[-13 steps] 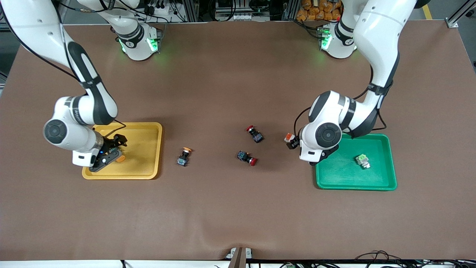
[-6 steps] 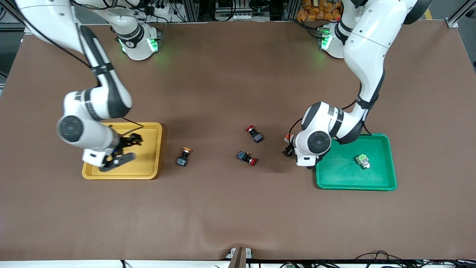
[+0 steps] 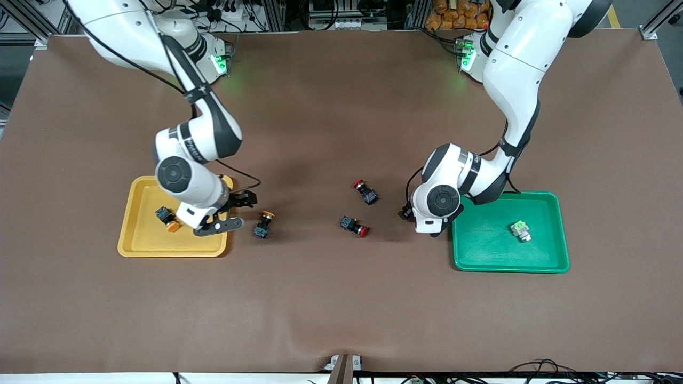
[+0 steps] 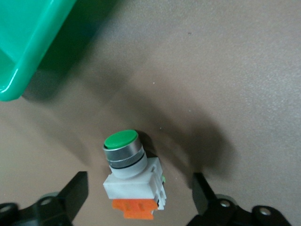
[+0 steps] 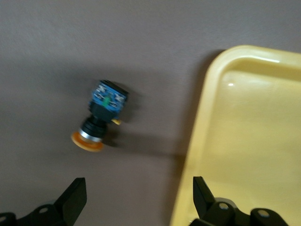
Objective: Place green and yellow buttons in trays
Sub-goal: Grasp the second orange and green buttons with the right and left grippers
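Jaws of both grippers stand released, holding nothing. Nearest the front camera is the green tray (image 3: 509, 269), with one pale switch with a green block (image 3: 520, 230) lying in it. Just beside that tray's rim, on its side toward the right arm's end of the table, the left gripper (image 4: 138, 190) is low over a grey-white switch with a green cap and an orange block (image 4: 131, 174). This switch lies on its side between the two fingers (image 4: 75, 193) with a gap showing on each side. Its long axis runs across the closing line, so the grip should land on its square body. Well apart from the green tray, toward the right arm's end, the right gripper (image 3: 235, 213) hangs over the rim of the yellow tray (image 3: 171, 253). One yellow-capped switch (image 3: 166, 218) already lies in that tray. The loose yellow-capped switch (image 3: 263, 224) lies on the table on the green tray's side of the right gripper, not yet between the fingers. Its long axis points toward and away from the front camera, cap on the farther end. The right arm is much the closer to it. Two red-capped switches, one level with it (image 3: 355, 225) and one farther from the front camera (image 3: 365, 192), lie between it and the green tray.
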{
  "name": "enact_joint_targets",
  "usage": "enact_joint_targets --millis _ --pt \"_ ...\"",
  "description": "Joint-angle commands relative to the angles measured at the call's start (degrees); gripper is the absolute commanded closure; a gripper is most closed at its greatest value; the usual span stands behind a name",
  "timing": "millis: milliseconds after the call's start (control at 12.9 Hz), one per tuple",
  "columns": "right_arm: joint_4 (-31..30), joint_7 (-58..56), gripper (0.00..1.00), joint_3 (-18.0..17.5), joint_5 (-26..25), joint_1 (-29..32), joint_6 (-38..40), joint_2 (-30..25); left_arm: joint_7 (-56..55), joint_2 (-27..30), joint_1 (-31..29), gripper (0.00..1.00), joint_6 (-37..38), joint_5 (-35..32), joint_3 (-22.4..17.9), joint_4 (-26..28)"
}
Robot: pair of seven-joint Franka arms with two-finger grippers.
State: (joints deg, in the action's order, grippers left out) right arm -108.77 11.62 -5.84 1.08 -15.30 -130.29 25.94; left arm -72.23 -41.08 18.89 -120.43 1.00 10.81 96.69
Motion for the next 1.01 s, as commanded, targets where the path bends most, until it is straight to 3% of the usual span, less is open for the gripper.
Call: enact_joint_targets --millis 0,310,543,930 --pt "0.05 5.59 0.00 0.48 0.94 -1.22 -3.46 1.66 -0.98 0.03 0.09 1.00 -0.42 -0.12 -0.26 0.35" --pt "1.10 12.54 0.00 0.57 2.26 -3.77 -9.96 6.04 -0.98 0.73 -0.26 1.00 0.11 -0.21 -0.35 -0.18" --pt "3.55 15.53 0.00 0.57 2.26 -5.44 -10.24 8.16 -0.98 2.40 -0.70 1.00 0.55 -0.38 -1.05 -2.28" --pt "5.49 15.37 0.00 0.74 2.09 -5.18 -11.91 10.97 -0.19 4.95 -1.14 1.00 2.92 -1.52 -7.72 -9.05"
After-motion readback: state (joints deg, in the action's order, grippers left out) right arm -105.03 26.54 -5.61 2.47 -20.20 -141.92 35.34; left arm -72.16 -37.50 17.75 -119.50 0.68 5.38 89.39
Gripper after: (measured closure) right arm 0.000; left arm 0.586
